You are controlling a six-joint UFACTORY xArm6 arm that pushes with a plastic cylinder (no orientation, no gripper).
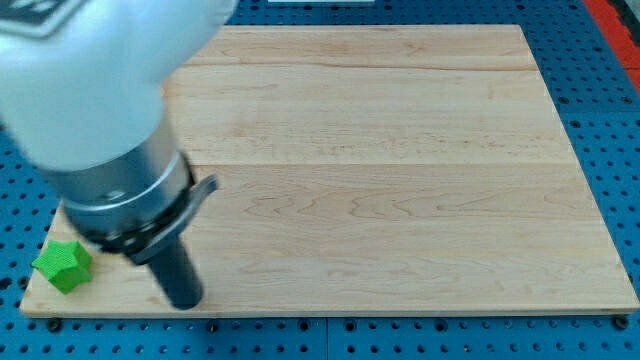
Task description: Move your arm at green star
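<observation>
My tip (186, 299) rests on the wooden desk (400, 170) near the view's bottom-left, with the green star (62, 265) just to its left, apart from it, close to the desk's left corner. I carry no gripper, only the rod, so nothing is grasped. I'd slide left gently and stop short, since the star sits near the edge.

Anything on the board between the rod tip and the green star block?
Nothing: in the camera view, only bare wooden board separates my tip from the green star block at its left.
</observation>
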